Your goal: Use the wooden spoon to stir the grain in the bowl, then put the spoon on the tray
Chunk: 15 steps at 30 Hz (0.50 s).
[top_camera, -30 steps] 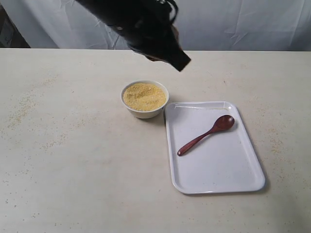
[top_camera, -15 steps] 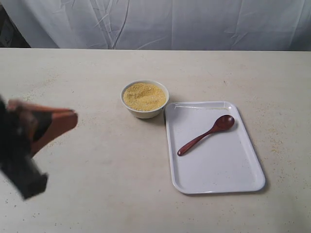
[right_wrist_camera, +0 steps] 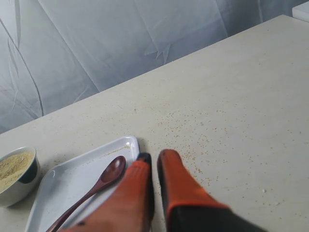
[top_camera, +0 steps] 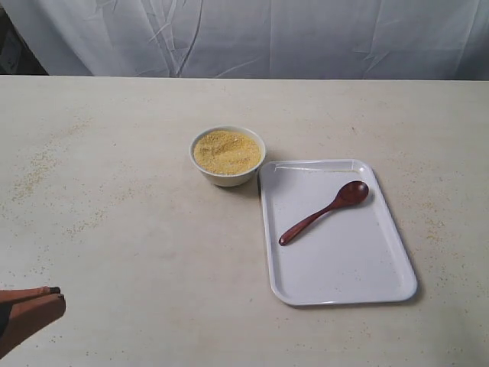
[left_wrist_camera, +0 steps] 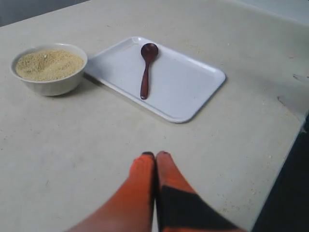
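Note:
The wooden spoon lies diagonally on the white tray, bowl end toward the far right corner, and nothing touches it. Left of the tray stands the white bowl, filled with yellow grain. My left gripper is well above the near left corner of the table, shut and holding nothing, far from both. The left wrist view looks past this gripper to the spoon and bowl. My right gripper hangs shut and holding nothing well above the table, away from the tray and spoon. The exterior view does not show it.
Loose grains are scattered on the beige tabletop left of the bowl and right of the tray. A white cloth backdrop hangs behind the table. The table's edge shows in the left wrist view.
The left arm has swung from above the bowl, across the left side of the table, down to the near left corner. Spoon, bowl and tray have not moved.

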Available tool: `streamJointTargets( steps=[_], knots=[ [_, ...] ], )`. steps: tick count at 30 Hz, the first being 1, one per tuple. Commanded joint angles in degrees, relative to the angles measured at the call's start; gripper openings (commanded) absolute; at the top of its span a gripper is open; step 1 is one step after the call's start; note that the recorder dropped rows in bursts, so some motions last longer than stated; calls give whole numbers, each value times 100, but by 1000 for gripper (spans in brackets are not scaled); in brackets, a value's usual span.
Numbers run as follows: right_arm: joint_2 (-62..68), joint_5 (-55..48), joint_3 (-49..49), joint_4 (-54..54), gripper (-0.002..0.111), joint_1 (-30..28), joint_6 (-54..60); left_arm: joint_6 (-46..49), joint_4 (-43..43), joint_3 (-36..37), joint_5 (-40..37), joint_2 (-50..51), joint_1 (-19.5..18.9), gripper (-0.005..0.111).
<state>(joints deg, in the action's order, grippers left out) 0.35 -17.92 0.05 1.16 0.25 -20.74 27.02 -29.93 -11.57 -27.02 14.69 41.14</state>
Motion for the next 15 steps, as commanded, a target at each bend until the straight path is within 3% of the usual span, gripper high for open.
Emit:
streamJointTargets(
  steps=[1,4,9,12,15],
  knots=[
    [-35,49,-5,23,9,-25,21,15,-48,32,10,-269,-106,0],
    [-35,49,-5,23,9,-25,21,15,134,56,275,-662,-817,0],
    [-35,49,-5,23,9,-25,21,15,186,279,1243,-1418,-2875,0],
    [-35,49,-5,10,9,-25,21,26,621,349,1309,-1469,-3727,0],
    [-35,49,-5,10,9,-25,21,15,943,352,1247,-1469,-4200,0]
  ],
)
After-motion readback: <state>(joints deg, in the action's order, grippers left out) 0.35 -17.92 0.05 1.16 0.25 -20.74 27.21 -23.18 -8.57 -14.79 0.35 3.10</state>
